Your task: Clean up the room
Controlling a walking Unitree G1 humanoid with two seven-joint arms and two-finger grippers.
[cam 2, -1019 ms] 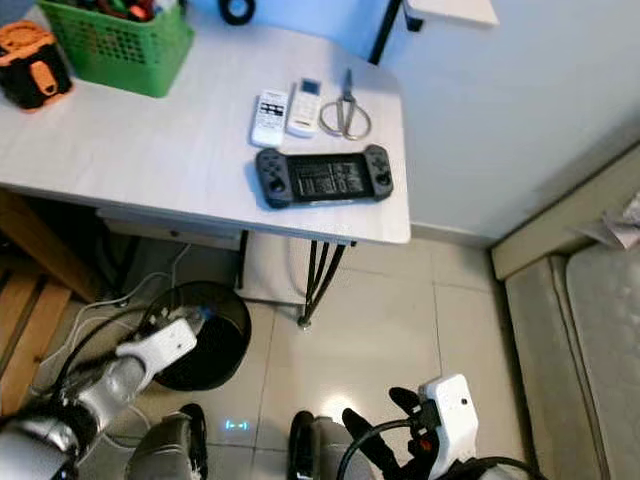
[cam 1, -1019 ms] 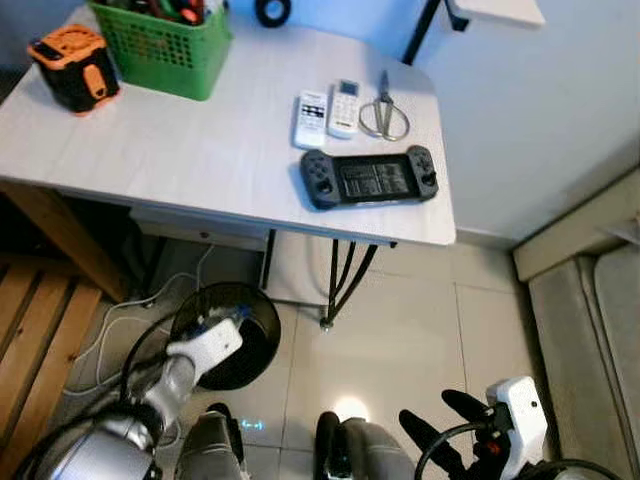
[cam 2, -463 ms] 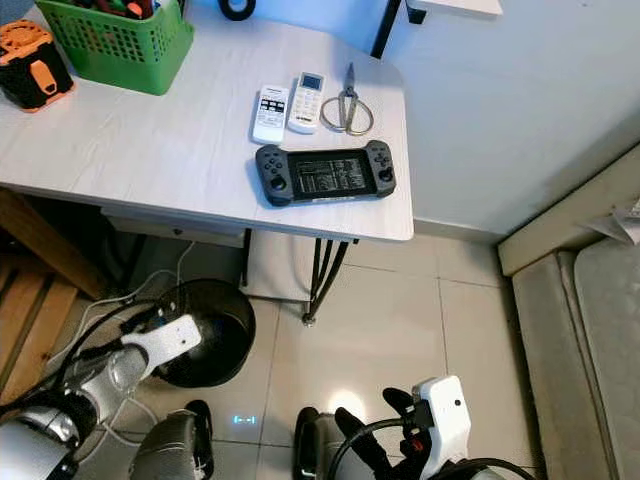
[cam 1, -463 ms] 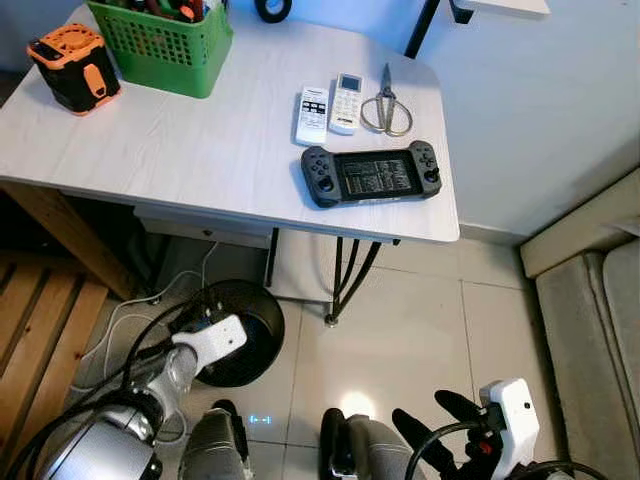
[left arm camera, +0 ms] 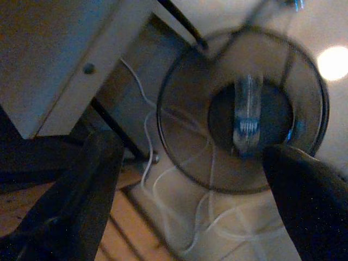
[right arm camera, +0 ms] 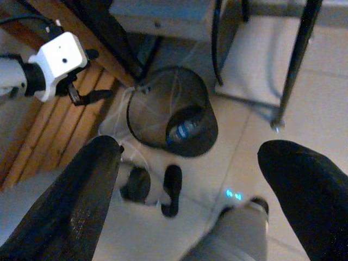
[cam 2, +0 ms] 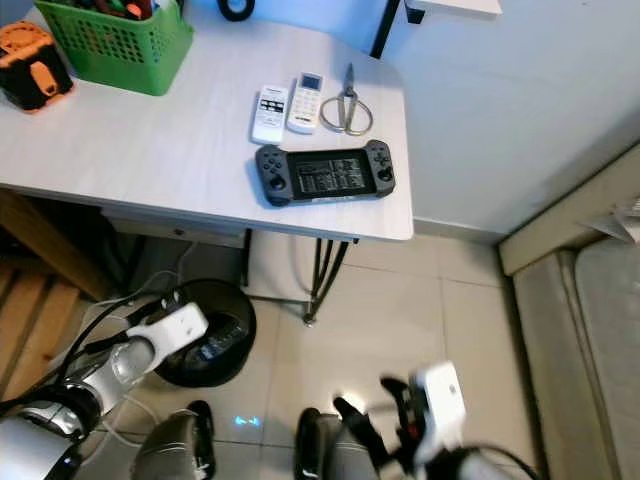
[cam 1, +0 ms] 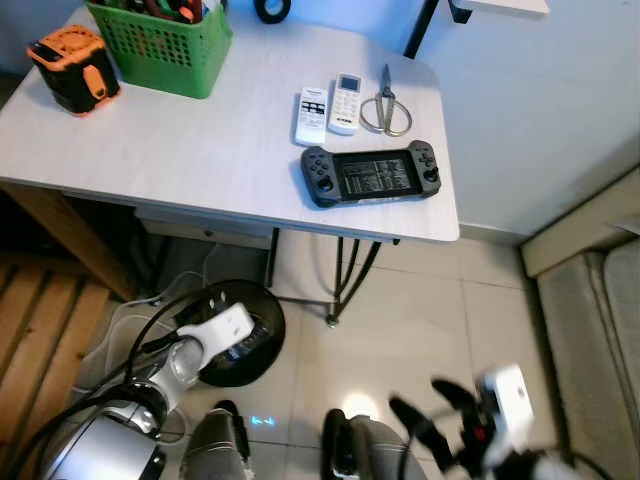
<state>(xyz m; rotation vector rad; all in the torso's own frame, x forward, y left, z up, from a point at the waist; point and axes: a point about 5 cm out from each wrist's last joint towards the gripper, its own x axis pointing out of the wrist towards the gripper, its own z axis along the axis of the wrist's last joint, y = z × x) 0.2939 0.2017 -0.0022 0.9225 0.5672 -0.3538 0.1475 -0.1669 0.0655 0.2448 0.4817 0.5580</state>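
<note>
The left gripper (left arm camera: pixel 185 201) hangs over the black bin (cam 1: pixel 232 335) under the counter (cam 1: pixel 200 150), jaws spread and empty, a plastic bottle (left arm camera: pixel 247 117) lying inside, seemingly dropped as rubbish, while the right gripper (right arm camera: pixel 185 190), jaws also spread, idles low

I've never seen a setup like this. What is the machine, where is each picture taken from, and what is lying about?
It is a walking humanoid robot tidying a room. Two pictures come from its head, looking down; two from cameras on its wrists. The white table carries a green basket, two white remotes, scissors and a black handheld game console. Under it stands a black wire bin with a plastic bottle lying inside. The left gripper hangs over the bin, open and empty. The right gripper, low by the legs, is open too.
</note>
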